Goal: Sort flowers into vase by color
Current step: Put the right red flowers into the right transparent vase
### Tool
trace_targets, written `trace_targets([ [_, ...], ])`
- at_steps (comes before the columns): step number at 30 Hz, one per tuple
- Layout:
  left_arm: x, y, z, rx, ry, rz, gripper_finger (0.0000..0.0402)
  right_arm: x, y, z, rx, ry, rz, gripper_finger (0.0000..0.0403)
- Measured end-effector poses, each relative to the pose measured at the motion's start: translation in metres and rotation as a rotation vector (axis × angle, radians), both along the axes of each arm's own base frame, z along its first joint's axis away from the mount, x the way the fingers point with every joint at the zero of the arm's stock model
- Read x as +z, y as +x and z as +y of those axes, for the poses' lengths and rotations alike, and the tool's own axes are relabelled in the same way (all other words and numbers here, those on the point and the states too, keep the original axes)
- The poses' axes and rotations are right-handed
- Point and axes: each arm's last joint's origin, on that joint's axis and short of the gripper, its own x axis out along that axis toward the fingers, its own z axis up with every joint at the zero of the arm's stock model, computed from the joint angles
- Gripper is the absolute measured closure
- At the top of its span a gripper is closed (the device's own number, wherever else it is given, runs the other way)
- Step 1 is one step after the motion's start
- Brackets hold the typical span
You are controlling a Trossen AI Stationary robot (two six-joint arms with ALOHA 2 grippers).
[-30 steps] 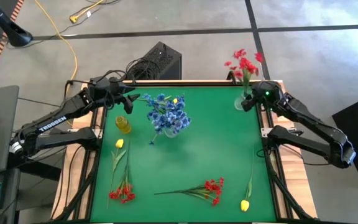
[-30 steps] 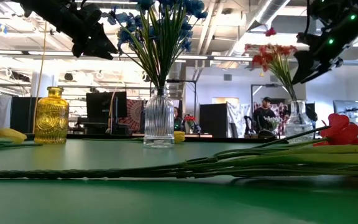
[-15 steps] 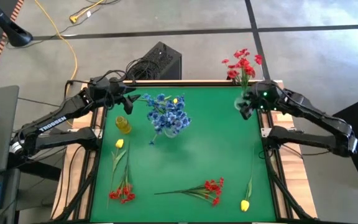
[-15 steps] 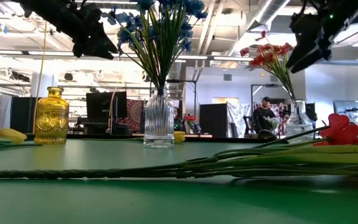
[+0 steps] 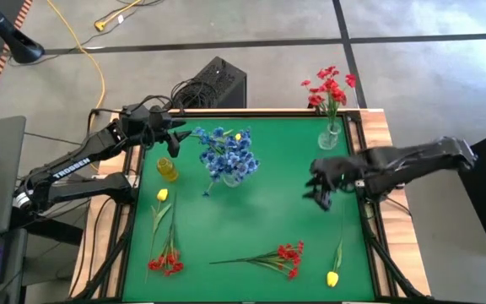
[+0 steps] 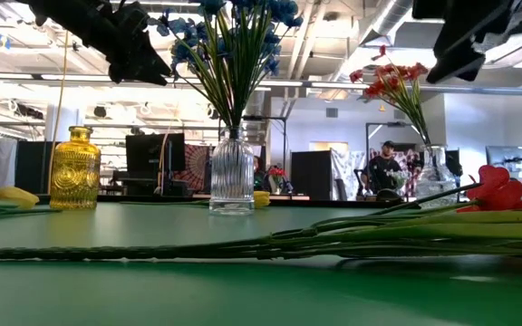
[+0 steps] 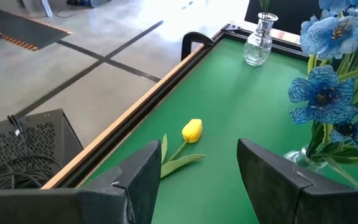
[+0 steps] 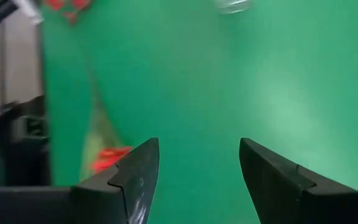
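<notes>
Blue flowers stand in a clear ribbed vase at the far middle. Red flowers stand in a clear vase at the far right corner. An empty yellow vase stands at the far left. On the cloth lie two red sprigs and yellow tulips. My left gripper hovers open above the far left, beside the blue blooms. My right gripper hangs open over the right half, tipped down, with nothing between its fingers.
The green cloth is framed by a wooden rim. A black box with cables sits beyond the far edge. Bare cloth lies in the middle, between the vases and the sprigs along the near side.
My right gripper has left the red-flower vase at the far right corner and swung toward the near edge and the table's middle, tipping further down and staying open. The red flowers remain in their vase.
</notes>
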Motion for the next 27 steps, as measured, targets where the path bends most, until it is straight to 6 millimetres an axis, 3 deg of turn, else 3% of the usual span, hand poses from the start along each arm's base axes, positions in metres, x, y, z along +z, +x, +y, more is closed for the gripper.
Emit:
trace_targets([
  [5,0.0,0.0,0.0,-0.016,0.03,0.016,0.0203,-0.014,0.027,0.049,0.09,0.02,-0.053,0.0154],
  [12,0.0,0.0,-0.001,-0.059,0.057,0.029,0.0203,-0.052,0.067,0.11,0.223,-0.076,-0.178,0.0154],
  [20,0.0,0.001,-0.002,-0.11,0.047,0.017,0.0203,-0.086,0.118,0.155,0.26,-0.133,-0.125,0.0154],
  [27,0.0,0.002,-0.004,-0.171,0.017,-0.007,0.0203,-0.084,0.159,0.178,0.294,-0.176,-0.054,0.0154],
])
